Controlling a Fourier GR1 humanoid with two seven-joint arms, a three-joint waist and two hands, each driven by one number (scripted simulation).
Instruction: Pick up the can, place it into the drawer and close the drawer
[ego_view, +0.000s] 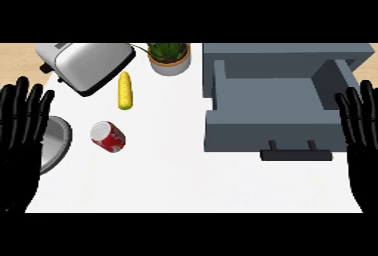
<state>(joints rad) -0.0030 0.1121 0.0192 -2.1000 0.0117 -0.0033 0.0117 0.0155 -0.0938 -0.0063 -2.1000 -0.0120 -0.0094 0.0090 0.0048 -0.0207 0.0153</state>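
Both black hands rest open at the counter's sides; the red can stands untouched on the white top.

The left hand (21, 130) shows at the view's left edge and the right hand (362, 135) at its right edge, each with fingers straight and up, holding nothing. Just inside the left hand sits a round metal bowl (53, 145), partly hidden by it. Near the bowl's right, the red-and-white drink can (108, 136) stands upright on the white counter (184, 185), its silvery top facing up. Beyond it lie a yellow corn cob (125, 90), a silver toaster (85, 64) and a potted green plant (169, 58). The grey drawer (277, 112) stands pulled open well right of the can, its dark handle (296, 154) facing the robot.
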